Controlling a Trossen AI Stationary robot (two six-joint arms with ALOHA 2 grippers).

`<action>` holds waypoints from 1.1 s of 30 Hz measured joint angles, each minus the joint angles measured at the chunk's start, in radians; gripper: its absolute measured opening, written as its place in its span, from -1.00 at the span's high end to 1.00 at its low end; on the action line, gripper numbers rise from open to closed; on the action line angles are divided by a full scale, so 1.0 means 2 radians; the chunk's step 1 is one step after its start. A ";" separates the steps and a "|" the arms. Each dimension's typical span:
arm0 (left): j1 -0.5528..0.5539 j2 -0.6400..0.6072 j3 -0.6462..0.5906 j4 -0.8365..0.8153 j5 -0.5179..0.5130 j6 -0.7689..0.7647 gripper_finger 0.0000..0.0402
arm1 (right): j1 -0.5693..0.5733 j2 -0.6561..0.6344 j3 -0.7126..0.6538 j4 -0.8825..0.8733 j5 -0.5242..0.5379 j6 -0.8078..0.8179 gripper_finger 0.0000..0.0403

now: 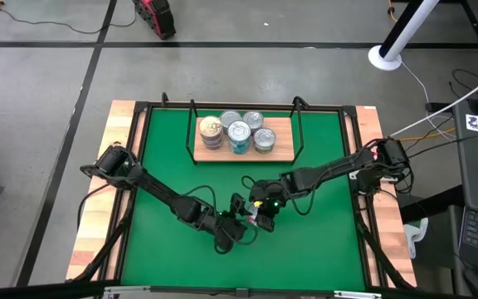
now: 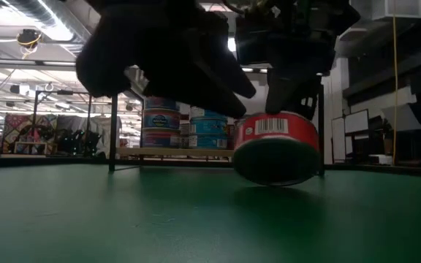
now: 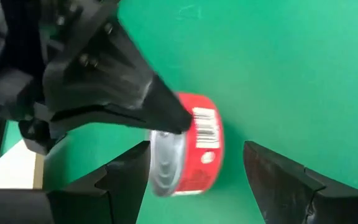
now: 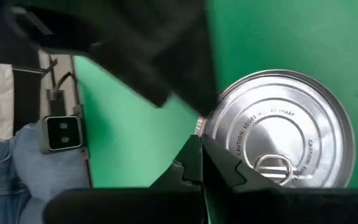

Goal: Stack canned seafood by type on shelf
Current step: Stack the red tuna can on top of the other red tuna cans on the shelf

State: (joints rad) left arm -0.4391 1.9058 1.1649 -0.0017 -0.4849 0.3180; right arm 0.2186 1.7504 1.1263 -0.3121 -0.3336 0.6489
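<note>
So we're working off the shelf as the landmark: light wooden board with black wire uprights at the far side of the green mat, with a cluster of tins already stacked on it, teal and brown sides as far as we can tell from the low view.

The one that matters is the red tin. It is held up over the mat, well toward the near side from the shelf and roughly in line with its middle. It's tipped up rather than level, so its short axis points sideways and the silvery pull-tab lid faces out toward the right wrist camera.

Both arms meet over that spot, so neither is really nearer. The left gripper has its fingers partly open, one on each side of the tin, lid side and base side, and apart from it, as far as we can tell. The right gripper is pinched fully closed on the lid's rim, holding the tin up.

Our guess is the left needs to close across the tin's flat faces next. Risk is it falling.
</note>
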 joint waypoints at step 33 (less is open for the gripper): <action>-0.008 0.078 -0.001 0.089 -0.061 0.020 -0.22 | 0.001 0.000 0.000 0.013 -0.028 0.004 1.00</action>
State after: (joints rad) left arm -0.4553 2.0621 1.1625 0.1771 -0.6062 0.3581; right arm 0.2203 1.7496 1.1271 -0.2865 -0.3902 0.6567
